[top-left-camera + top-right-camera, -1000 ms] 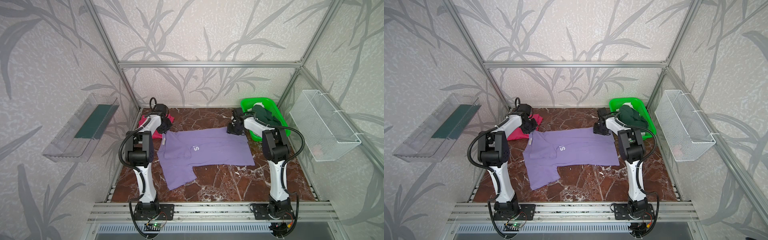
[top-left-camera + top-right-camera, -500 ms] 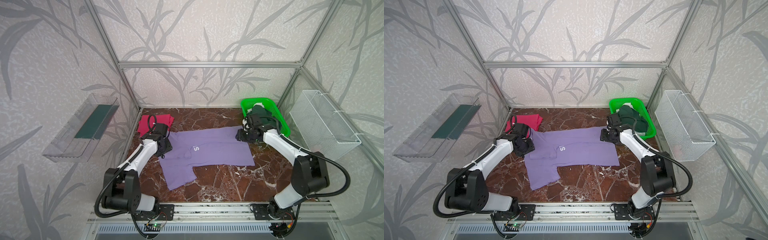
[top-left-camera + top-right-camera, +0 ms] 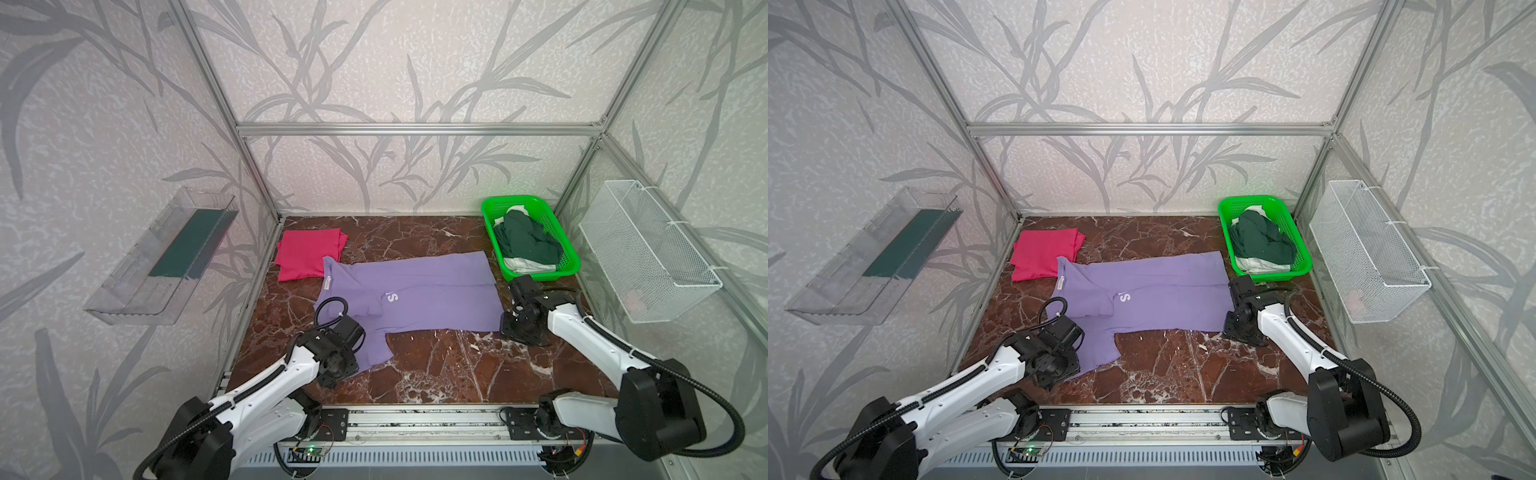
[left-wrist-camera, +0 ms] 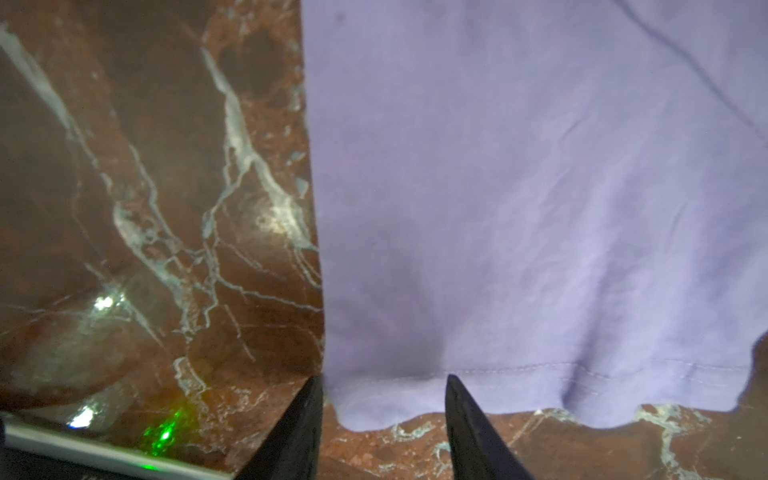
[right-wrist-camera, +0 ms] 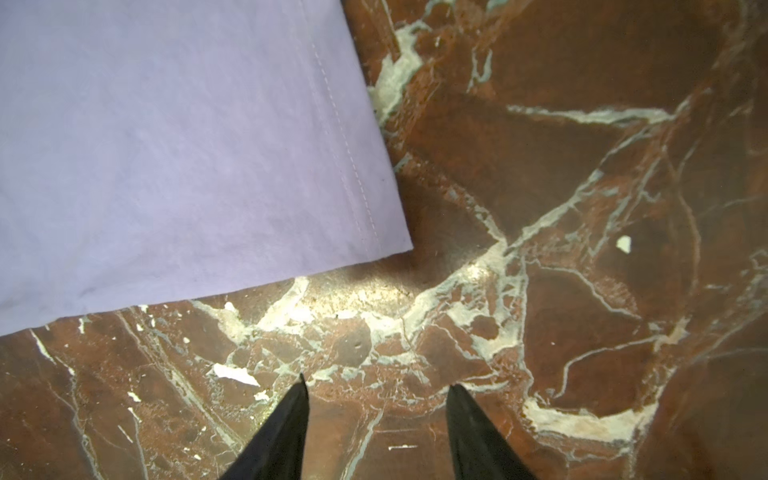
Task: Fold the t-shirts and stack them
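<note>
While the lavender-purple cotton t-shirt [image 3: 436, 286] lies flat, the left gripper [image 4: 382, 386] is held spread at its hem, seemingly unpinched, the right gripper [image 5: 376, 390] spread over red-brown marble [image 5: 540, 208].

The white garment [image 3: 521, 264] is largely covered by the dark green garment [image 3: 528, 243]; lettering [image 3: 391, 296] on the lavender t-shirt [image 3: 432, 286] is partly hidden by a fold.

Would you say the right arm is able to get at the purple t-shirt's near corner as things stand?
Probably yes: the right gripper is open over the table, and the purple t-shirt lies flat just ahead of its fingertips with nothing between.
</note>
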You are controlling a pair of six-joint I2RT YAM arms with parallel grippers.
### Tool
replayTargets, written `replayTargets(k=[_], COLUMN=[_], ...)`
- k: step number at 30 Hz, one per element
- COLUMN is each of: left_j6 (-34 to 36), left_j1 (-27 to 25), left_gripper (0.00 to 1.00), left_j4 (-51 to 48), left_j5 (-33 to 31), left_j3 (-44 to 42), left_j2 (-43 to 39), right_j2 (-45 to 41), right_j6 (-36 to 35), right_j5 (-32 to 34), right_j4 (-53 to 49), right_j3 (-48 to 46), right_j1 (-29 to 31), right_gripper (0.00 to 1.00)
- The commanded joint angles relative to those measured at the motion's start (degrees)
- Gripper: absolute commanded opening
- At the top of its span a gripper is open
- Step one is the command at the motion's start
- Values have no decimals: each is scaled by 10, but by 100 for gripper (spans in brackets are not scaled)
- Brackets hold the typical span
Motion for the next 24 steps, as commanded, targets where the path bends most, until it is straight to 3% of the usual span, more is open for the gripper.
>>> replayTargets(k=[1, 7, 9, 11, 14, 17, 24], left_j6=[-34, -26, -23, -22, -21, -3, 21], left_j1=[-2, -2, 0, 0, 0, 0, 5], left_gripper=[48, 48, 44, 36, 10, 0, 0], left_j4=[0, 8, 14, 25, 23, 7, -22], left_j5=[-18, -29, -35, -29, -26, -39, -54], left_j3=[-19, -16, -20, -22, -16, 8, 46], left_j2=[-17, -7, -2, 1, 0, -10, -13], right_j2=[5, 3, 4, 8, 8, 13, 71], right_j6=[-1, -7, -7, -9, -15, -22, -23], right_j5=[3, -11, -16, -28, -33, -48, -65], right_j4=[-30, -29, -23, -17, -6, 15, 80], right_j3=[14, 19, 16, 13, 6, -3, -1], right_j1=[-5, -12, -20, -38, -60, -82, -96], right_gripper=[55, 55, 55, 55, 55, 55, 48])
